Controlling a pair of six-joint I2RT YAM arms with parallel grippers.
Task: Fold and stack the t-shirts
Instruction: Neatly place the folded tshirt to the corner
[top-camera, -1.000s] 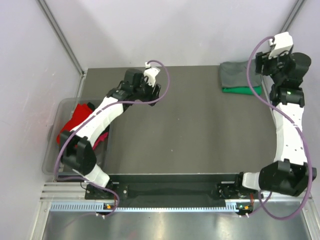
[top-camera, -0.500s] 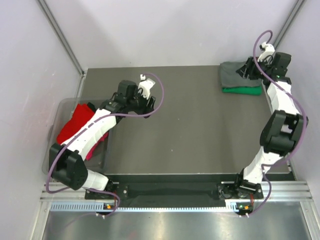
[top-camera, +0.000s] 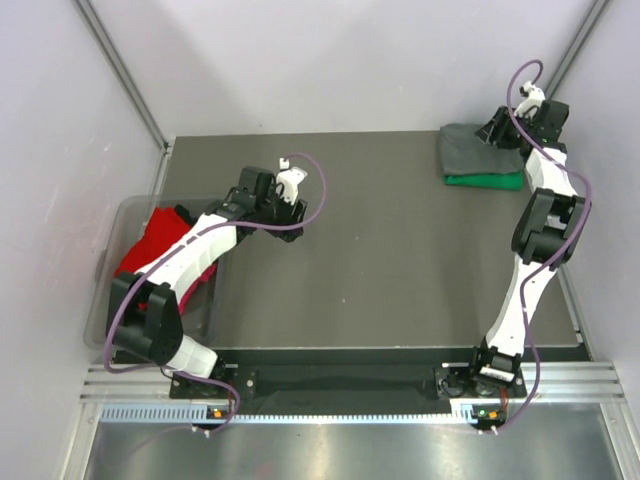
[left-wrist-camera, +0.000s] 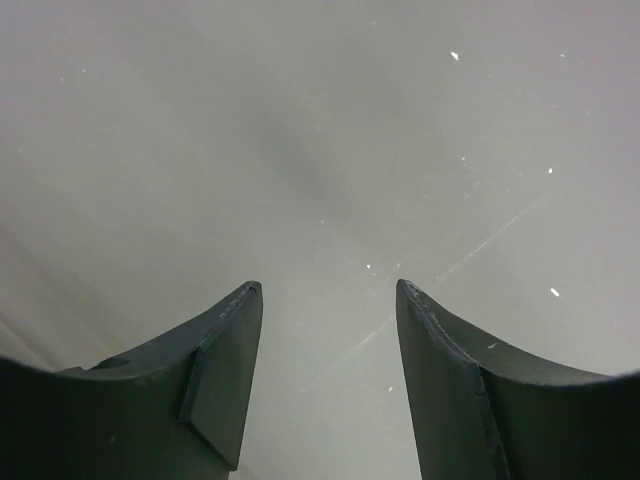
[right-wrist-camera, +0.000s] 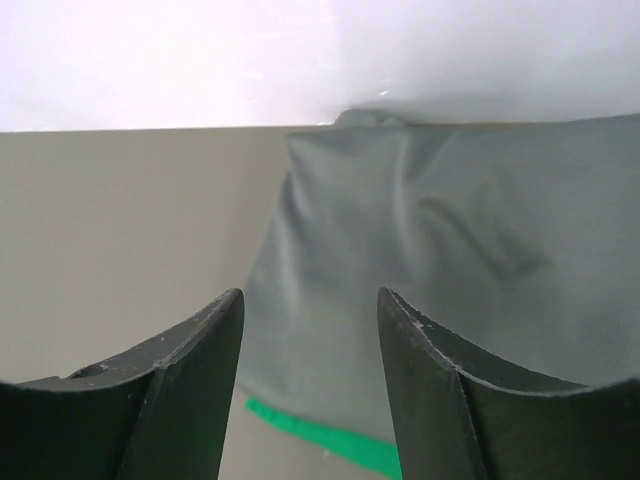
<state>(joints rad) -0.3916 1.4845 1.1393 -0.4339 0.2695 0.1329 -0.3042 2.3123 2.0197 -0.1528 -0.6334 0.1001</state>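
Observation:
A folded dark grey t-shirt (top-camera: 472, 150) lies on a folded bright green t-shirt (top-camera: 484, 181) at the table's far right corner. My right gripper (top-camera: 497, 133) hovers open over the grey shirt's right part; in the right wrist view the grey shirt (right-wrist-camera: 440, 250) and a green edge (right-wrist-camera: 330, 440) show between its empty fingers (right-wrist-camera: 190, 380). My left gripper (top-camera: 287, 203) is open and empty over bare table left of centre; it also shows in the left wrist view (left-wrist-camera: 328, 300). A red t-shirt (top-camera: 150, 240) and a magenta-pink one (top-camera: 203, 276) lie in the tub.
A clear plastic tub (top-camera: 108, 300) stands on the table's near left part, holding the unfolded shirts. The dark table top (top-camera: 380, 260) is bounded by light walls at the back and both sides. A metal rail runs along the near edge.
My right arm swung down and left so its gripper sits over the grey shirt. My left gripper moved down and a little left over the table. Both stayed open.

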